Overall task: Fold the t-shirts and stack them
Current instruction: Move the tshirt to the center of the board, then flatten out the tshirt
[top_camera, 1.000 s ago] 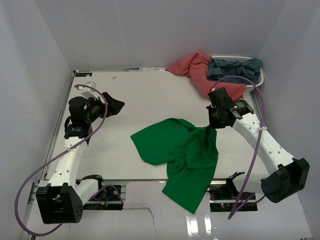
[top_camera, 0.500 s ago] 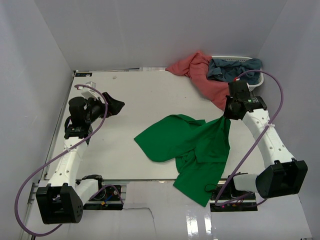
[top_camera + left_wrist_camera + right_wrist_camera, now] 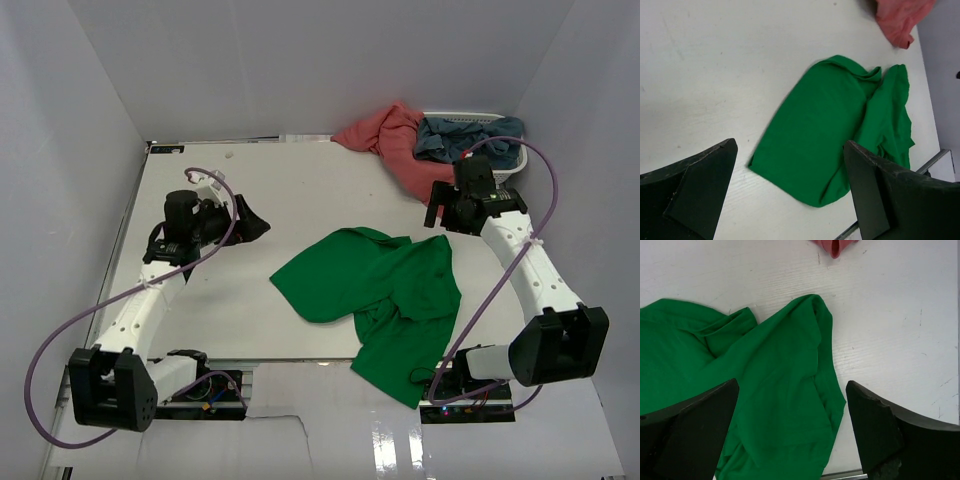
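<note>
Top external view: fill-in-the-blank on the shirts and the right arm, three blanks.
The crumpled bright green cloth t-shirt hangs over the ____ edge of the white table.
The salmon-pink cloth t-shirt spills from the white slatted plastic basket onto the ____.
The right arm's fingers are ____, holding nothing.
Missing: near; table; open.

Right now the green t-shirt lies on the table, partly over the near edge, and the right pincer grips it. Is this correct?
No: the right pincer is open and grips nothing. The right wrist view shows the green t-shirt lying free beneath it.
</note>
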### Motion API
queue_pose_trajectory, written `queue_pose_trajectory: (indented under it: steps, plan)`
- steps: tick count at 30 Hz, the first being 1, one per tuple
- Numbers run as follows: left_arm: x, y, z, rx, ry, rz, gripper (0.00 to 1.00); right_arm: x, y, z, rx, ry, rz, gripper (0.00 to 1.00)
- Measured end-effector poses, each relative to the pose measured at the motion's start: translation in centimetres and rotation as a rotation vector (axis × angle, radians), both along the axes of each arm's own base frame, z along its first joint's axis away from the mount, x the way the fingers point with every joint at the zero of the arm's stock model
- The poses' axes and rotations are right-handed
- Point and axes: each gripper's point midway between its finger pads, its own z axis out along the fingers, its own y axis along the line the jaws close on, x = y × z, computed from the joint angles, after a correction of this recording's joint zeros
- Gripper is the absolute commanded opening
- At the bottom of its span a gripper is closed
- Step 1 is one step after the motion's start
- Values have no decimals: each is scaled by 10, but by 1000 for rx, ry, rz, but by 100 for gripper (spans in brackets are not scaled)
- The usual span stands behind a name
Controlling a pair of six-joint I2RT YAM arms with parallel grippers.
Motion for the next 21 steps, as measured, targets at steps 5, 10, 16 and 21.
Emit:
queue_pose_trajectory:
  steps: [5, 10, 16, 21]
  plan:
    - [-4, 4, -44, 25, 205, 27, 98, -14, 9, -5, 52, -4, 37, 95]
    - [-9, 5, -74, 29, 347, 52, 98, -60, 26, -42, 167, 94, 102, 96]
    - [-7, 3, -95, 9, 463, 81, 98, -114, 42, -86, 328, 238, 85, 91]
    - [-8, 3, -96, 0, 478, 91, 98, -130, 44, -96, 378, 257, 42, 79]
